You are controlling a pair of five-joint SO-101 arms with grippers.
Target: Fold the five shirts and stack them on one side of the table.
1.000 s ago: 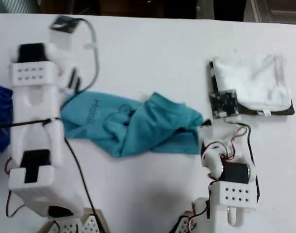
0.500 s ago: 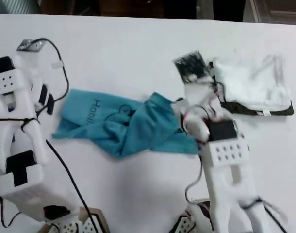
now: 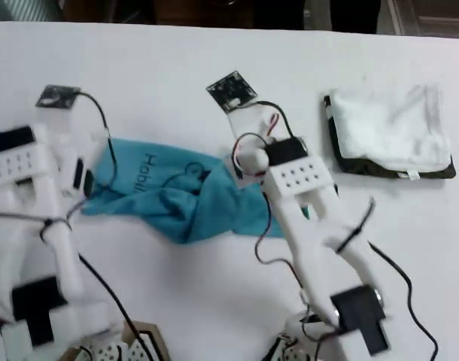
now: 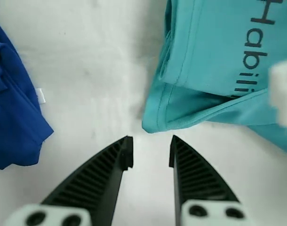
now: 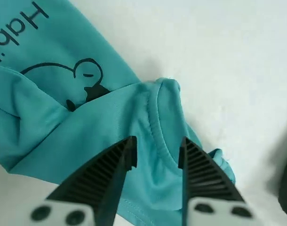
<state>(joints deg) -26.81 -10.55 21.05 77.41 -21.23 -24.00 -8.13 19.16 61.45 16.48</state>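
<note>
While over the teal shirt point(image 3: 177, 197), right jaws apart; left jaws apart beside it.

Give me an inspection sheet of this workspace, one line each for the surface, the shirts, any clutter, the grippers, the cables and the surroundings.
Surface: white table, carrying the shirts and both arms.
Job's things: teal shirt crumpled mid-table; white shirt folded on top of a dark shirt at one side; blue shirt bunched at the opposite edge.
Clutter: nothing seen.
Grippers: left gripper open over bare table beside the teal shirt's hem corner; right gripper open over its collar.
Cables: black cable loops off the left arm; red wires on the right arm.
Surroundings: dark room beyond the far edge, details unclear.
</note>
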